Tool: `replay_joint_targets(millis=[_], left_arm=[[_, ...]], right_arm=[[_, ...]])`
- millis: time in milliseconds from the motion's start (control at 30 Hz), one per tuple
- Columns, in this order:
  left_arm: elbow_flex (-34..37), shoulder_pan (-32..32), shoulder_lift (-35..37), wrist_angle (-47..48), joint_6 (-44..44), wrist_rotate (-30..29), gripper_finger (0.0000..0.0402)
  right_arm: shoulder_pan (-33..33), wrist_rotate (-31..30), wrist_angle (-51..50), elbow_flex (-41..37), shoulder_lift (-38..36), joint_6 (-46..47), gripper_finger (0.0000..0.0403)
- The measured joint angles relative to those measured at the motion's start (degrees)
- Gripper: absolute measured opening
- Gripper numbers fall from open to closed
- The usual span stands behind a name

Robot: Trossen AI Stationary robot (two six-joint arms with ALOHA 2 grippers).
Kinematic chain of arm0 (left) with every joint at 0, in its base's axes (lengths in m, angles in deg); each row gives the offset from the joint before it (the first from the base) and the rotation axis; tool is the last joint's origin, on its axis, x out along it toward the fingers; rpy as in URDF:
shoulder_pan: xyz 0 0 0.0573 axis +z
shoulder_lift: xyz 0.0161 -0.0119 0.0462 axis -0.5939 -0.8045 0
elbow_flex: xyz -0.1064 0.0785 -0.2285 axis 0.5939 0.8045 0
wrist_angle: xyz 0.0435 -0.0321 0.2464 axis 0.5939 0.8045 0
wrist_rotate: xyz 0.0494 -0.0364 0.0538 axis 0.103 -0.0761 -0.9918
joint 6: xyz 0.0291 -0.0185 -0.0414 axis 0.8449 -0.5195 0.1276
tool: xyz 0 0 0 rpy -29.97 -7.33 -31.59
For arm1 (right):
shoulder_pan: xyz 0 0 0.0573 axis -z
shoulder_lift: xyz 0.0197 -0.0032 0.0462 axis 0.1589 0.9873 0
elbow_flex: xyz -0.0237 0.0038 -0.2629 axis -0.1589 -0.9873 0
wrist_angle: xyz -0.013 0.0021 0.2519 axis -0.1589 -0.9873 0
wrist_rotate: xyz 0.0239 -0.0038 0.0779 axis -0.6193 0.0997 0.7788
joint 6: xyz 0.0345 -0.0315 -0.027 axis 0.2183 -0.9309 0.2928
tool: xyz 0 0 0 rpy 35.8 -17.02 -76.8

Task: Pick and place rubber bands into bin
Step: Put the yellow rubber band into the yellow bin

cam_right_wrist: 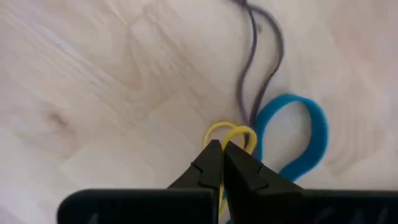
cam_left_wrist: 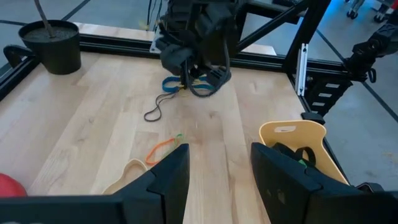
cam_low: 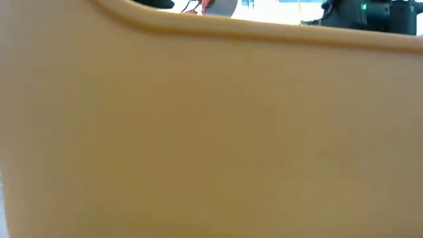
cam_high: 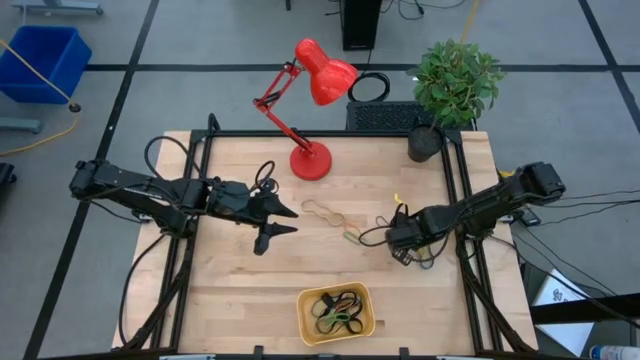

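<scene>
Right claw point(cam_right_wrist: 222, 149) pinches yellow rubber band point(cam_right_wrist: 229, 135) on wooden table point(cam_right_wrist: 93, 93).

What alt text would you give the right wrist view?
The right gripper is pinched shut on a thin yellow rubber band lying on the wooden table. A blue band and a grey band lie beside it.

Red desk lamp point(cam_high: 313, 85), potted plant point(cam_high: 455, 85), blue bin point(cam_high: 42, 60), wooden table point(cam_high: 230, 280)

One yellow bin point(cam_high: 304, 322), one red desk lamp point(cam_high: 312, 95), one potted plant point(cam_high: 455, 85), two robot arms, and at least five loose rubber bands point(cam_left_wrist: 162, 147) on the table.
</scene>
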Motion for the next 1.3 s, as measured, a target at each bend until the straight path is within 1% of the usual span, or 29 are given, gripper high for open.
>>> replay_joint_targets(millis=[333,633,767,900,1067,1233,1300], left_arm=[[0.0,0.0,0.0,0.01,0.04,-0.02,0.0177],[0.0,-0.01,0.0,-0.01,0.07,-0.11,0.0177],[0.0,-0.02,0.0,-0.01,1.54,-1.93,0.0177],[0.0,-0.02,0.0,-0.02,1.86,-2.78,0.0177],[0.0,-0.02,0.0,-0.01,1.86,-2.78,0.0177],[0.0,-0.02,0.0,-0.03,1.85,-2.78,0.0177],[0.0,-0.02,0.0,-0.03,1.84,-2.78,0.0177]], right_arm=[[0.0,-0.53,0.97,0.09,-9.79,1.57,0.0001],[0.0,-5.24,7.73,0.11,-16.7,1.23,0.0],[0.0,-8.02,12.04,0.12,-19.81,0.59,0.0],[0.09,-9.4,18.24,0.13,-22.39,-1.98,0.0],[0.09,-9.53,28.31,0.17,-24.34,-6.36,0.0],[0.09,-9.07,43.01,0.2,-24.72,-12.1,0.0],[0.1,-7.29,49.1,0.2,-24.66,-14.7,0.0]])
